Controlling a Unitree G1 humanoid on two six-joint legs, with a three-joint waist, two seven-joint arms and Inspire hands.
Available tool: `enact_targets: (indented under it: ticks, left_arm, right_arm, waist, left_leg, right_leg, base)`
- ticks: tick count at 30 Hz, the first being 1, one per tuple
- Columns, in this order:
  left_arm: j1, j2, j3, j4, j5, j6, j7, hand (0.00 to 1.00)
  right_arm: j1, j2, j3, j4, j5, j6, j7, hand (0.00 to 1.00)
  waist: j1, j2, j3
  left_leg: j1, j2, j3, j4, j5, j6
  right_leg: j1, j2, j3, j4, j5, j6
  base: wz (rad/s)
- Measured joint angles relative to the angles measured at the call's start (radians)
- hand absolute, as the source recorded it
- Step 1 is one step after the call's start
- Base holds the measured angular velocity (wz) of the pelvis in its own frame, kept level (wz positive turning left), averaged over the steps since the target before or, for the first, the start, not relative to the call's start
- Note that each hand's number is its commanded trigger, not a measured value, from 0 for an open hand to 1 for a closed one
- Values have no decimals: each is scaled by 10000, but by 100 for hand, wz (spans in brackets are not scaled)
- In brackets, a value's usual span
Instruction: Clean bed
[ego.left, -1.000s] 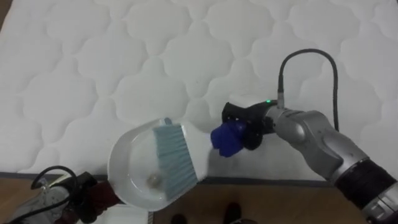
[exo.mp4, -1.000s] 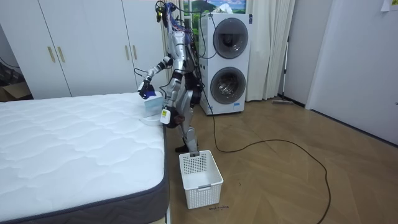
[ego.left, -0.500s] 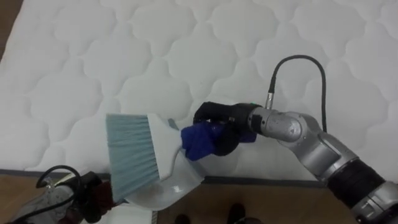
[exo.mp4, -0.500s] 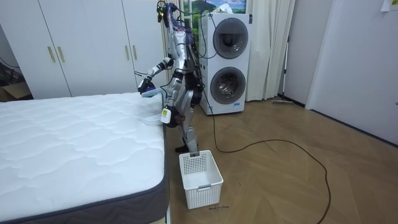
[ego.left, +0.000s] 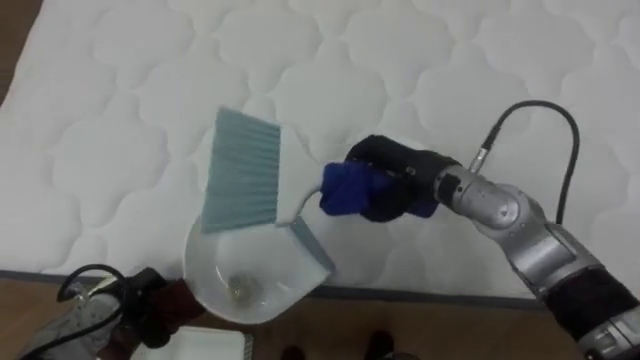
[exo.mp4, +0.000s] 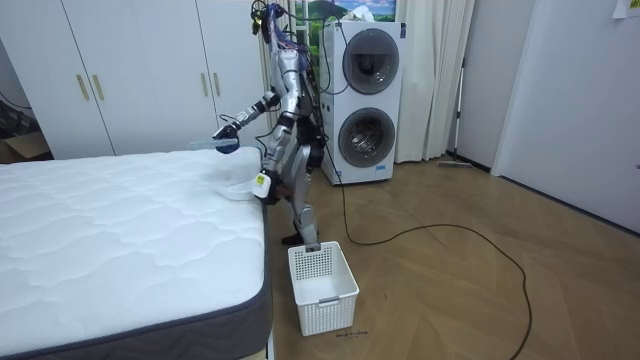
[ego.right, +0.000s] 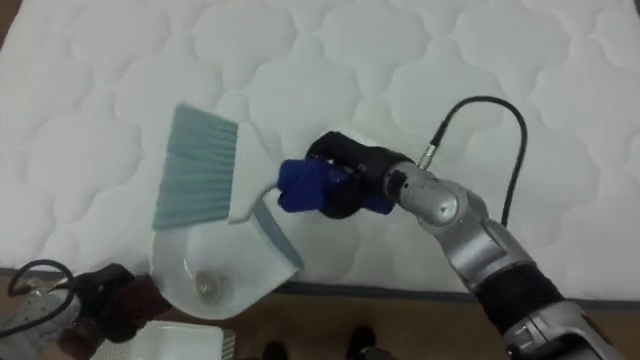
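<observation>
change: brush (ego.left: 243, 170) swings up out of the dustpan (ego.left: 285, 285), bristles now over the bed (ego.left: 120, 80) just beyond its far rim | right hand (ego.left: 395, 182): curled round the blue handle (ego.left: 345, 190) | crumb (ego.left: 240, 291): inside the dustpan (that sweep looks done)

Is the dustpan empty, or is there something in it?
Not empty: a small scrap lies in the dustpan, below the brush bristles.

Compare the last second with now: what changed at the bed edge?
The right hand, shut on the brush, swung it out of the dustpan and over the mattress, bristles now pointing to the robot's left. The dustpan stayed at the bed edge by the left hand, small scrap inside.
</observation>
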Motion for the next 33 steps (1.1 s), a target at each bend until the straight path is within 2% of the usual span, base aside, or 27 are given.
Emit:
enact_targets:
  ticks: [1, 2, 3, 7, 10, 14, 15, 21, 24, 28, 33]
  left_arm:
    - [38, -25, 80, -140, 11, -1, 30, 100]
    - [130, -106, 319, -394, 29, -6, 102, 100]
    - [136, -169, 480, -506, 35, -12, 106, 100]
    - [263, -581, 1286, -1228, 44, -66, 531, 100]
    - [647, -682, 1617, -1978, 64, -66, 736, 100]
    - [1386, -790, 1767, -2928, 72, -45, 892, 100]
    - [1578, -788, 1786, -3262, 70, 15, 901, 100]
    - [2392, -999, 2461, -4673, 76, 175, 1062, 100]
    - [2778, -1028, 2554, -5455, 49, 171, 1177, 100]
    - [3160, -1127, 2559, -5979, 53, 169, 1293, 100]
    - [3221, -1124, 2636, -6471, 52, 164, 1294, 100]
  right_arm:
    - [57, 4, -167, 90, 4, -48, -157, 85]
    - [150, 39, -508, 293, 10, -76, -462, 25]
    - [235, 41, -745, 378, 59, -87, -610, 0]
    - [654, -4, -2033, 980, 907, -91, -1830, 0]
    - [762, -7, -2683, 1031, 1177, -92, -2509, 0]
    - [1258, -9, -3229, 1377, 1760, -94, -3170, 0]
    - [1391, -8, -3296, 1568, 1797, -73, -3332, 0]
    - [1973, -11, -3620, 1495, 1934, -15, -3492, 0]
    - [2417, -11, -3785, 820, 2177, -30, -3832, 0]
    - [2919, -8, -3804, -82, 2152, -54, -4179, 0]
    - [3196, -8, -3825, -771, 1713, -115, -4176, 0]
  waist:
    - [-84, 0, 0]
    - [-135, -2, -3]
    - [-175, -2, -3]
    - [-235, -44, -43]
    - [-429, -39, -62]
    - [-438, -52, -222]
    - [-412, -78, -319]
    - [-449, -108, -399]
    - [-461, -133, -497]
    - [-470, -149, -523]
    - [-429, -159, -528]
  left_leg:
    - [1, -5, 0, 1, 1, 4]
    - [37, -17, -6, -2, 4, 13]
    - [59, -18, -21, -3, 5, 16]
    - [490, -16, 44, -239, 6, 18]
    - [816, -13, 35, -379, 7, 19]
    - [1552, 51, 38, -768, 9, 14]
    - [1690, 73, 53, -869, 11, 8]
    - [2658, 74, 69, -1395, 48, -46]
    - [3198, 123, 69, -1628, 52, -56]
    - [3889, 162, 70, -1976, 60, -77]
    - [4273, 170, 65, -2231, 65, -92]
  right_leg:
    - [4, -6, 3, -2, -4, 11]
    - [50, -7, 6, -38, 3, 37]
    - [98, -4, -10, -91, 21, 53]
    - [500, 4, 13, -285, 21, 98]
    - [859, 83, -1, -489, 27, 128]
    - [1608, 244, -22, -917, 43, 154]
    - [1746, 305, -5, -1026, 60, 170]
    - [2625, 380, -10, -1407, 79, 211]
    - [3229, 516, -5, -1775, 122, 258]
    - [3991, 688, -11, -2229, 155, 311]
    - [4366, 742, -36, -2450, 168, 338]
  base:
    - [4]
    - [0]
    - [3]
    - [-4]
    - [-2]
    - [0]
    - [-3]
    - [-4]
    - [1]
    - [2]
    - [1]
